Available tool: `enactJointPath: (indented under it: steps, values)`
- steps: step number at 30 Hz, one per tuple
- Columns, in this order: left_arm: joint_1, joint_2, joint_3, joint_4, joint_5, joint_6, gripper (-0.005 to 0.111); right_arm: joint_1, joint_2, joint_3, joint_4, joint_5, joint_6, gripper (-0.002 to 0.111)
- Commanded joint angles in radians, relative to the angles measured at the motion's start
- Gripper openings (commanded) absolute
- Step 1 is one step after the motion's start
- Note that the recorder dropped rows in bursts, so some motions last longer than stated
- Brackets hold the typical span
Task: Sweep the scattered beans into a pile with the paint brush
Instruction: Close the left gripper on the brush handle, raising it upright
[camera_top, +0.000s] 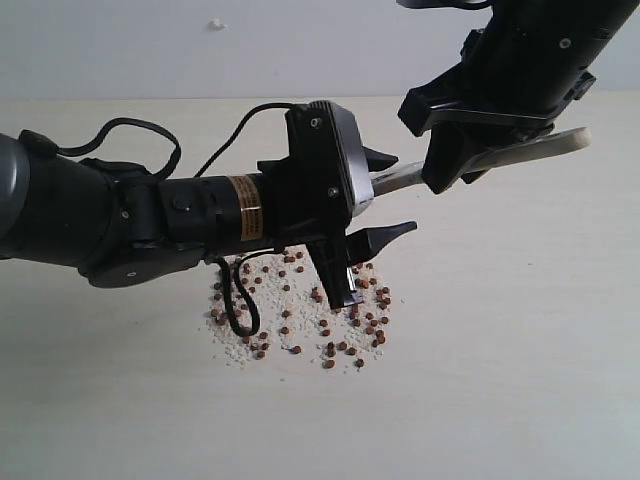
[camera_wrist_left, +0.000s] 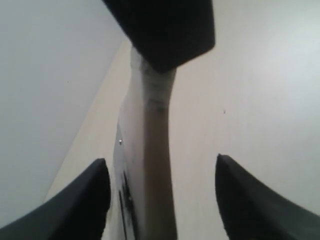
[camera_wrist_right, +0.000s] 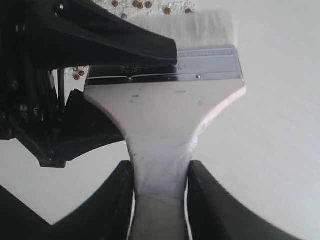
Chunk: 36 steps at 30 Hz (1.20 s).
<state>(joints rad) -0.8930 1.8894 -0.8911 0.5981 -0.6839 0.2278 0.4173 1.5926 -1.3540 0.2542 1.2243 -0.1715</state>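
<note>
- Exterior view shows the paint brush (camera_top: 555, 144) in our right gripper (camera_wrist_right: 160, 175), jaws pinching the taped handle. Its long axis runs from there toward the left arm.
- Bristle tips end well higher than the beans (camera_top: 330, 325), which lie scattered on the table (camera_top: 520, 350), not yet heaped. The bristles do not touch down.
- Our left gripper (camera_top: 390, 195) has its jaws spread astride the brush, one finger crossing the ferrule.
- We judge that this arm is about to take the brush from the right gripper. It overhangs the beans, and its jaws still need to close on the brush.
</note>
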Motion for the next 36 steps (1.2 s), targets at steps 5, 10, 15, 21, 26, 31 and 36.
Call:
enactJointPath:
  steps: [5,10,15,21,26,31,36]
  values:
    - [-0.003,-0.001,-0.007,-0.042,-0.015,-0.002,0.011,0.002,-0.01,-0.01,0.02,-0.003,-0.01,0.0]
    - [-0.003,-0.001,-0.007,-0.042,0.0,-0.022,0.0,0.002,-0.01,-0.01,0.027,-0.003,-0.037,0.001]
    - [-0.003,-0.001,-0.007,-0.046,0.0,-0.078,0.0,0.002,-0.01,-0.043,0.047,-0.003,-0.09,0.025]
    - [0.003,-0.001,-0.007,-0.062,0.0,-0.101,0.0,0.002,-0.014,-0.146,0.06,-0.028,-0.141,0.075]
    - [0.05,-0.001,-0.007,-0.06,0.004,-0.179,0.0,0.002,-0.047,-0.165,0.066,-0.17,-0.211,0.076]
    - [0.174,-0.001,-0.019,0.096,-0.017,-0.43,0.0,0.002,-0.114,-0.165,0.096,-0.276,-0.305,0.076]
    - [0.313,-0.001,-0.074,0.491,-0.199,-0.844,0.0,0.002,-0.153,-0.163,0.195,-0.296,-0.408,0.074]
